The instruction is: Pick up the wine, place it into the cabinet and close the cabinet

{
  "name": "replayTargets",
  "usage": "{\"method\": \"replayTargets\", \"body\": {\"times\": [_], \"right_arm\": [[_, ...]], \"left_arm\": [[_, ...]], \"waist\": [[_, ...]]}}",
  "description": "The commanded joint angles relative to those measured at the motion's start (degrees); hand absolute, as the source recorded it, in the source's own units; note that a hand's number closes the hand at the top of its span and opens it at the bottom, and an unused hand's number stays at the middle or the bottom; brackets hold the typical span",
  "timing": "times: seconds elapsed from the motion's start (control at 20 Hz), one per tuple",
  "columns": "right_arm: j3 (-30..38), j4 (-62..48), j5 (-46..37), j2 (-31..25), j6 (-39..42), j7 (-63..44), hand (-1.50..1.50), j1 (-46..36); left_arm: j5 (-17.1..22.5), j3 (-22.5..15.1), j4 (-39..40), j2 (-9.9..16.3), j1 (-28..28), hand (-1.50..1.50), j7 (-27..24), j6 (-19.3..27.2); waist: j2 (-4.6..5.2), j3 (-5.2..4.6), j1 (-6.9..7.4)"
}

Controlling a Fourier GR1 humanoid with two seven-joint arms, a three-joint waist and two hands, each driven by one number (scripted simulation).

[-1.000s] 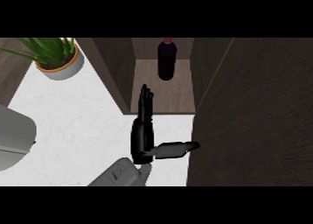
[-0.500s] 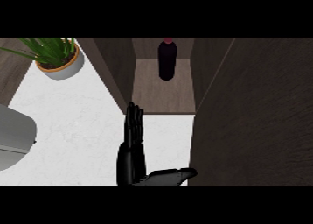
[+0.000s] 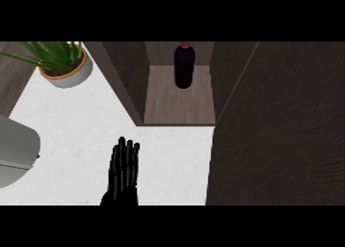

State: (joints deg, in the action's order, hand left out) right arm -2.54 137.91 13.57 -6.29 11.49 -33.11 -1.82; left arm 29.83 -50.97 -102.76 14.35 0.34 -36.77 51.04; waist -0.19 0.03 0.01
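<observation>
The dark wine bottle (image 3: 184,67) with a red cap stands upright at the back of the open cabinet (image 3: 179,107), on its wooden floor. The cabinet's dark door (image 3: 289,135) stands swung open and fills the right side of the head view. My left hand (image 3: 123,179) is low in the middle of the view, over the white counter. It is open with its fingers straight, pointing toward the cabinet. Its fingertips lie a little short of the cabinet's front edge and well away from the bottle. Nothing is in the hand. My right hand does not show.
A potted green plant (image 3: 63,65) stands at the back left, beside the cabinet's left wall. A large grey rounded shape (image 3: 8,150) fills the left edge. White counter (image 3: 75,125) lies between them and the hand.
The left hand has drawn back from the cabinet's mouth, down and slightly left. Its thumb and forearm have slipped below the view's edge. The bottle and door have not moved.
</observation>
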Motion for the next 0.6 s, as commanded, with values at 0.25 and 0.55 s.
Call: {"method": "replayTargets", "body": {"times": [0.25, 0.55], "right_arm": [[-1.74, 6.02, 6.20, -1.26, 4.79, -1.73, 1.50, 4.03], [-8.39, 5.34, 8.07, 1.34, 2.88, -7.05, 1.50, 3.82]], "left_arm": [[0.18, 2.00, -11.33, 11.36, 5.90, -1.50, 3.10, -6.09], [0.90, 3.80, -15.00, 15.34, 11.17, -1.50, 0.17, -9.48]], "waist": [[0.06, -0.02, -0.11], [0.02, -0.07, 0.10]]}}
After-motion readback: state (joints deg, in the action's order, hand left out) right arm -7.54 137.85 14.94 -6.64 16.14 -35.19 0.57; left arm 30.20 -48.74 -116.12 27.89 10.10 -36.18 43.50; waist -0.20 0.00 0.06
